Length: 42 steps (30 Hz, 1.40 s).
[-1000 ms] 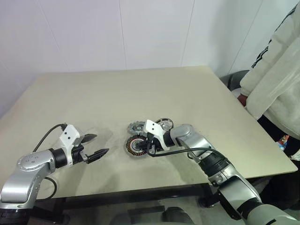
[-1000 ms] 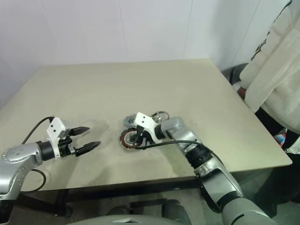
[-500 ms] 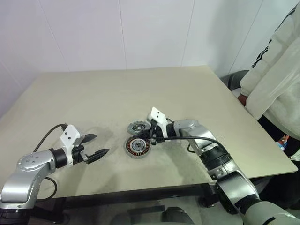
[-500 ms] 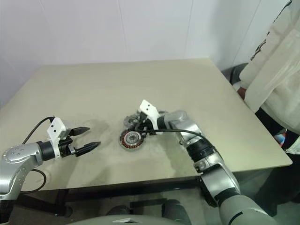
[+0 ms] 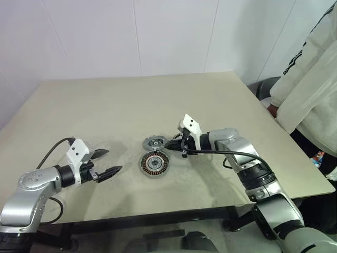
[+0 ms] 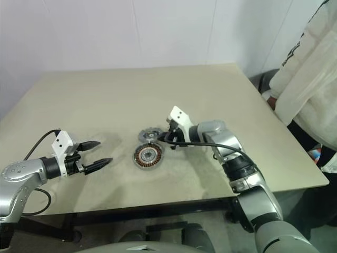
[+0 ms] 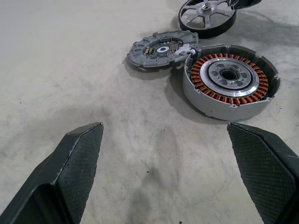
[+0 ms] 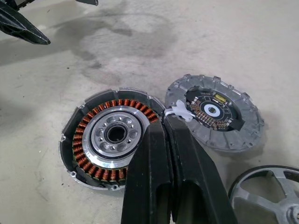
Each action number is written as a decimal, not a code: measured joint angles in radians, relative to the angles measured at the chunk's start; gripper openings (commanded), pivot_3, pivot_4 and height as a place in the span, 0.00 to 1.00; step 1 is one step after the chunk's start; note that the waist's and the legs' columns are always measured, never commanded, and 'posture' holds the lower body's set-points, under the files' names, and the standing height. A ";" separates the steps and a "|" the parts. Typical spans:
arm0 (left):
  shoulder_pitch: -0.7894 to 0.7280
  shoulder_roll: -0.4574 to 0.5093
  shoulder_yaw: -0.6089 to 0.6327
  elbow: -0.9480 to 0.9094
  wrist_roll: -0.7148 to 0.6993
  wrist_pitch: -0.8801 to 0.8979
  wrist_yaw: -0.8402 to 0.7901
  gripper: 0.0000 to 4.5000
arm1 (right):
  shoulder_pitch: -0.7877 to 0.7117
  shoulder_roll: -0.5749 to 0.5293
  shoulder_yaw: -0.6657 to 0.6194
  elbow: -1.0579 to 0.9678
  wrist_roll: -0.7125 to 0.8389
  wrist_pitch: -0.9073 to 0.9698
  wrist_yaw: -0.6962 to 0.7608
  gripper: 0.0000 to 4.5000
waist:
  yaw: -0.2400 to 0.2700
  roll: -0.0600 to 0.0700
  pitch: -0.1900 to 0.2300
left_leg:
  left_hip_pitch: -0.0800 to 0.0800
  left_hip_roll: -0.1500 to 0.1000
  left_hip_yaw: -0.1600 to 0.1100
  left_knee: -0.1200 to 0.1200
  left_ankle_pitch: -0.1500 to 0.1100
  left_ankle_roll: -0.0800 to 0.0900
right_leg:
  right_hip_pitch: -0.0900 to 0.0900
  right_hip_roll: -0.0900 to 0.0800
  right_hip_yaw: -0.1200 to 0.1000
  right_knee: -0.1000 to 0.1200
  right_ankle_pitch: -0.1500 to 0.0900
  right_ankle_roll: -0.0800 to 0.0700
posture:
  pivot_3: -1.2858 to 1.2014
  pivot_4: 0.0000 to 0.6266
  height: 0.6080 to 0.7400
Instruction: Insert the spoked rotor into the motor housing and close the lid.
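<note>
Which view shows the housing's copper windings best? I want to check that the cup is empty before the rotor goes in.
The left wrist view: the motor housing lies unobstructed, its winding ring whole and centre bare. In the right wrist view the shut right gripper covers its edge. In the eye views it is small.

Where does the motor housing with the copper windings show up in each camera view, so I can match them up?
Left eye view: motor housing on the table, centre, nearer than the lid.
Right eye view: housing left of centre, again just below the lid.
Left wrist view: housing upper right, beside the lid, spoked rotor beyond.
Right wrist view: housing centre-left, partly behind the shut right gripper.
Shared landmark: the lid, right next to the housing's rim.
</note>
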 measured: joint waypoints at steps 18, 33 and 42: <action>0.015 -0.005 0.004 0.031 -0.001 -0.062 0.019 1.00 | 0.158 -0.214 -0.351 -0.094 0.272 0.499 -0.113 0.99 | 0.003 0.000 0.000 | 0.001 0.000 0.001 0.001 0.000 0.000 | 0.001 0.002 0.001 0.001 0.000 0.000 | 0.52 0.00 1.00; 0.025 -0.020 0.006 0.028 -0.002 -0.065 0.038 1.00 | -0.036 0.047 -0.695 0.254 0.341 0.716 -0.527 0.99 | 0.000 0.000 0.000 | 0.001 0.000 0.001 0.002 0.000 0.000 | 0.001 0.002 0.001 0.002 0.000 0.001 | 0.52 0.00 1.00; 0.025 -0.029 0.005 0.016 -0.002 -0.063 0.049 1.00 | -0.057 0.116 -0.717 0.284 0.359 0.716 -0.607 0.99 | -0.001 0.000 0.000 | 0.000 0.000 0.001 0.002 0.000 0.000 | 0.001 0.002 0.001 0.002 0.000 0.001 | 0.52 0.00 1.00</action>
